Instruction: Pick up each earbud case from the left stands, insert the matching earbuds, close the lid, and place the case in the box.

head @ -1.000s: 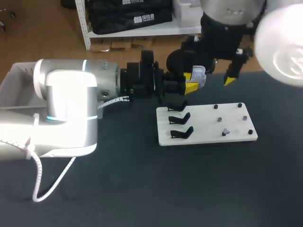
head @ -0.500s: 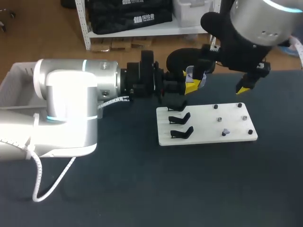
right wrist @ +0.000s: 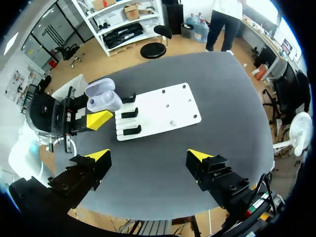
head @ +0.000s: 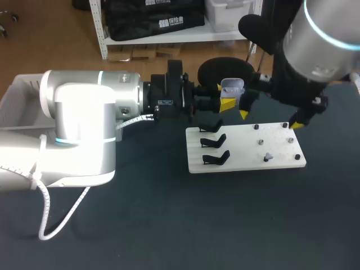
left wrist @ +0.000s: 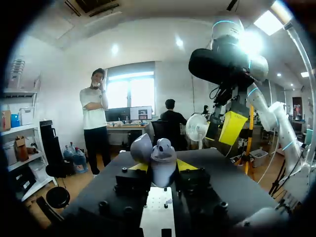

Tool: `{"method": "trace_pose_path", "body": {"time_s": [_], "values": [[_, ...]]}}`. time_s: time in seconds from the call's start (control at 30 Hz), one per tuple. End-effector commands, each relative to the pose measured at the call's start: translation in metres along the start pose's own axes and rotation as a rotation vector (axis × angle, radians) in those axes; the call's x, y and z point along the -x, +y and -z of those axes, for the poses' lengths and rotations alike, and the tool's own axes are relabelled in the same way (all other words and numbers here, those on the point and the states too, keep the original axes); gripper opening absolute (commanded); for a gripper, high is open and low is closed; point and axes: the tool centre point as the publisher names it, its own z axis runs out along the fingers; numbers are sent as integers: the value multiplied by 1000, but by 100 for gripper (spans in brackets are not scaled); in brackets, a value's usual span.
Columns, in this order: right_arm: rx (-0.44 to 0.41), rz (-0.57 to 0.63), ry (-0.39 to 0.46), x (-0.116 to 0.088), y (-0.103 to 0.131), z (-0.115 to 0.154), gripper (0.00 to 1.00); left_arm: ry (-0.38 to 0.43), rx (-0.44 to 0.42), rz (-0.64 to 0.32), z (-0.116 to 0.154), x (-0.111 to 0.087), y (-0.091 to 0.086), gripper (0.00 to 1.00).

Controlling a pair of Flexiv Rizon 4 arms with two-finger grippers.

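My left gripper (head: pixel 229 102) is shut on a pale lilac earbud case (head: pixel 232 89) with its lid open, held above the far left corner of the white board (head: pixel 247 147). In the left wrist view the case (left wrist: pixel 163 159) sits between the yellow fingertips (left wrist: pixel 139 167). My right gripper (head: pixel 270 119) hangs open over the board's far side, to the right of the case, holding nothing. In its own view the right gripper (right wrist: pixel 148 155) stands wide above the table, with the case (right wrist: pixel 103 98) and board (right wrist: pixel 158 111) ahead. A small earbud (head: pixel 268 157) lies on the board's right part.
Three black stands (head: pixel 214 142) line the board's left end with nothing on them. Small dark pegs (head: pixel 291 140) dot its right half. A white box (head: pixel 17 95) sits at the table's far left behind my left arm. Dark tabletop spreads in front of the board.
My right arm has swung away from the case, to the right and down over the board's far side, and its fingers have spread wider. The left gripper and case stayed put.
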Motion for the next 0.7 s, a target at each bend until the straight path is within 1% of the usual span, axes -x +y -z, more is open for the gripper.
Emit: {"method": "trace_pose_path", "body": {"time_s": [0.03, 0.07, 0.1, 0.2, 0.23, 0.33, 0.4, 0.53, 0.7], "values": [[19, -8, -82, -14, -25, -26, 100, -7, 5, -3, 0, -1, -1, 0], [19, -14, -71, -15, -29, -33, 100, -7, 5, -3, 0, -1, -1, 0], [21, -14, -86, -15, -32, -39, 100, -7, 5, -3, 0, -1, -1, 0], [26, -18, -86, -16, -42, -62, 100, -7, 5, -3, 0, -1, -1, 0], [11, -18, -69, -16, -44, -70, 100, -7, 5, -3, 0, -1, -1, 0], [15, 2, -48, -17, -47, -92, 100, -7, 5, -3, 0, -1, -1, 0], [3, 19, -37, -18, -49, -105, 100, -7, 5, -3, 0, -1, -1, 0], [1, 30, -13, -16, -53, -127, 100, -7, 5, -3, 0, -1, -1, 0], [-8, 33, -2, -6, -56, -146, 100, -7, 5, -3, 0, -1, -1, 0]]}}
